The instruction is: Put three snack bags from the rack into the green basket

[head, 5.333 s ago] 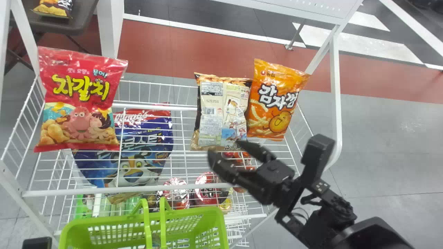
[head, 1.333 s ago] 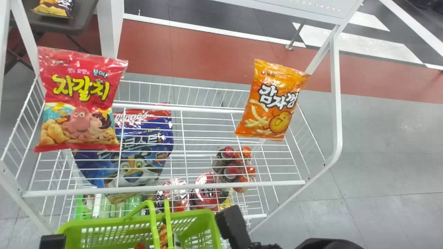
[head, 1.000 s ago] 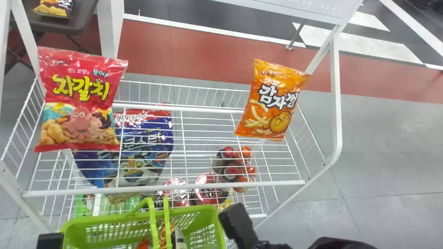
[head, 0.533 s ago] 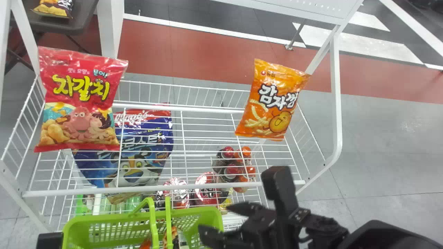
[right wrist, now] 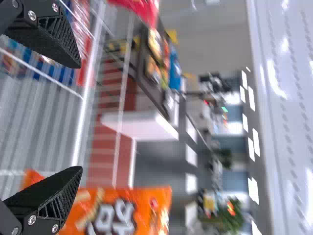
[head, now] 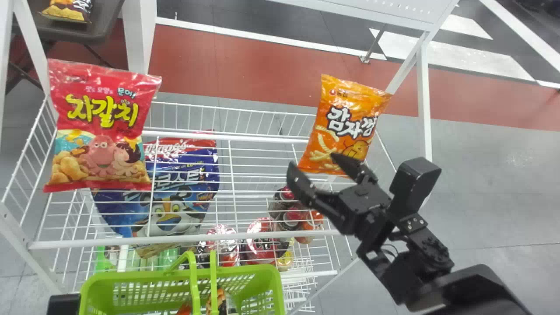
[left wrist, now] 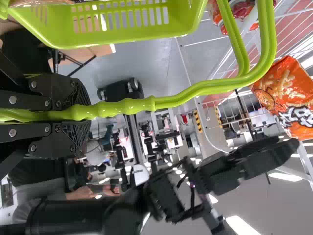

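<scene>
Plainly, the red bag (head: 98, 148) wears yellow lettering (head: 103, 112), the orange bag (head: 320, 136) white.

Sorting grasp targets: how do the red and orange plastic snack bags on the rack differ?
Red plastic snack bag sits toward the left of the rack; orange plastic snack bag toward the right. Red bag pictures a pink octopus, orange bag pale stick-shaped snacks. Red bag looks wider than orange bag. Both have printed fronts toward the head camera.

The head view's bottom edge cuts off your basket (head: 131, 280); your right pincer (head: 312, 159) partly hides the orange bag (head: 345, 122).
</scene>
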`<state>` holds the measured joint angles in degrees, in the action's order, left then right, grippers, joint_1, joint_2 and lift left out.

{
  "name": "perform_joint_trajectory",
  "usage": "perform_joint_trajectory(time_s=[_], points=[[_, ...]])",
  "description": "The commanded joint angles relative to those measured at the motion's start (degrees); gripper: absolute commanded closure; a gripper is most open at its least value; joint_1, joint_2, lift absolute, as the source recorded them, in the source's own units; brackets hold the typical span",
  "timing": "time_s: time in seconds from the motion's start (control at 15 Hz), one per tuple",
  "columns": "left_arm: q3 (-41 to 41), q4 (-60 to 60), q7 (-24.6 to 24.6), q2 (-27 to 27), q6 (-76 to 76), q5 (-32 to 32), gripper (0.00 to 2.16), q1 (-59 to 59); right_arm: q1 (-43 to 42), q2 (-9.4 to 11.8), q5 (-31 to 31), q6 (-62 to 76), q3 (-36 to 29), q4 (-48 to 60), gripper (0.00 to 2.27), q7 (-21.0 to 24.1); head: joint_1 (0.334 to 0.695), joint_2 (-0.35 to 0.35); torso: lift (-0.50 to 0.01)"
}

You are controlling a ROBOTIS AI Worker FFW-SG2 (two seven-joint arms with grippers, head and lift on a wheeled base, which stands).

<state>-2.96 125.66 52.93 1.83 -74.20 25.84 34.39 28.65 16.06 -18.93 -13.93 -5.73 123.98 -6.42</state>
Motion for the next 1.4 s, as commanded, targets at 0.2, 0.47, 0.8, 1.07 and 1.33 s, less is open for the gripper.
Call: perform_joint_trajectory(time_s=[0.2,0.47,0.8,1.07,1.33], points=[[-0.6,-0.2,-0.1,0.0,0.1,0.0,2.07,-0.6,-10.5,-0.5,3.5,6.2,2.0,-15.2,0.07,8.0,0.695,-0.35,0.0],[-0.5,-0.4,-0.3,0.0,0.1,-0.1,2.07,-0.6,-16.3,-0.3,3.4,2.2,0.5,-21.9,0.08,10.7,0.695,-0.35,0.0],[-0.6,-0.9,-0.6,-0.1,-0.3,-0.3,2.07,-1.3,-19.8,0.6,-0.9,-7.7,-1.9,-24.6,2.05,3.0,0.695,-0.35,0.0],[-0.5,-0.9,-0.3,0.0,-0.3,-0.2,2.07,-1.3,-17.3,0.4,1.7,-7.1,-1.4,-19.3,2.24,1.5,0.695,-0.35,0.0],[-0.3,-0.9,0.0,0.0,-0.3,0.0,2.07,-1.3,-12.4,0.7,0.1,-7.3,-3.8,-12.5,2.24,1.5,0.695,-0.35,0.0]])
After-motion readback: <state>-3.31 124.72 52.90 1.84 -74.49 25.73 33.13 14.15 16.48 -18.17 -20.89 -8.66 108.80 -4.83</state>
